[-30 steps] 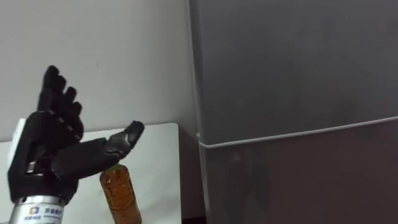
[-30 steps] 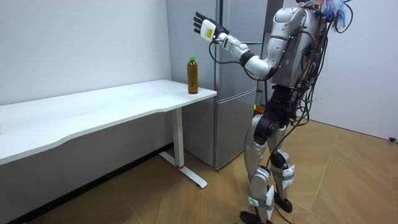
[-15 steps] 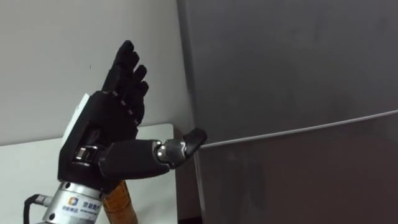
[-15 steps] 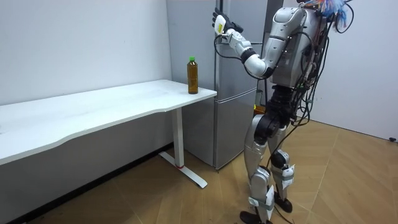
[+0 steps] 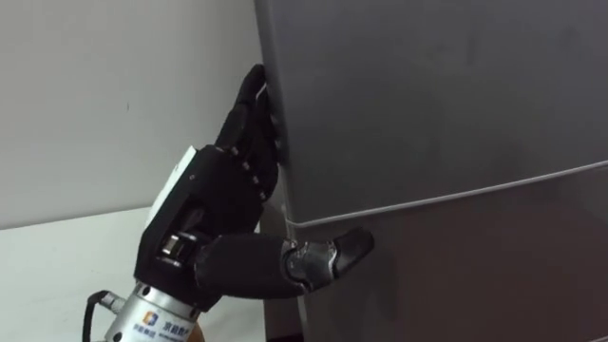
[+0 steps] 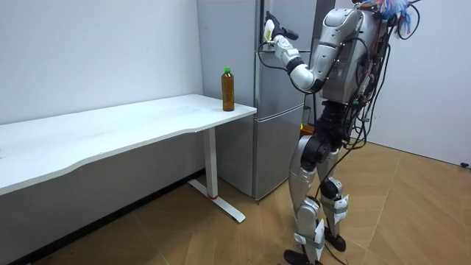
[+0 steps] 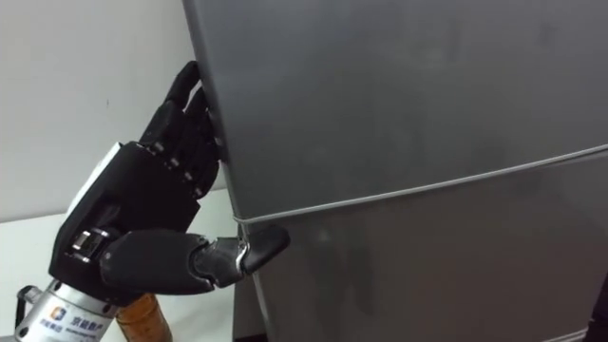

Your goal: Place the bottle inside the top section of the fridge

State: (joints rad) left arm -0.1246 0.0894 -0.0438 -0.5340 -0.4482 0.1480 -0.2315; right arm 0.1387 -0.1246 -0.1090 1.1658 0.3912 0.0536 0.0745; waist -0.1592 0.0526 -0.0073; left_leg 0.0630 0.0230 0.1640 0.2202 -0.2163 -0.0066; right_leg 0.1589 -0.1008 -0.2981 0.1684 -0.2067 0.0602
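The bottle [image 6: 228, 88], amber with a green cap, stands upright on the white table's [image 6: 110, 136] corner beside the fridge [image 6: 274, 125]. A strip of the bottle [image 7: 142, 320] shows under my wrist. My left hand [image 5: 204, 204] is raised against the left edge of the grey upper fridge door [image 5: 427, 95]. Its fingers [image 5: 255, 104] are slightly bent against that edge and its thumb [image 5: 328, 258] sticks out in front, just below the seam between the two doors. The hand is open and holds nothing. Both fridge doors are closed.
The lower fridge door [image 5: 475, 266] sits under a thin pale seam. A white wall [image 5: 95, 95] runs behind the table. I stand on the wooden floor [image 6: 383, 221] in front of the fridge, with the table at the room view's left.
My left hand has swung from above the bottle over to the right and up, and its fingers now rest on the upper door's left edge. The bottle has stayed put.
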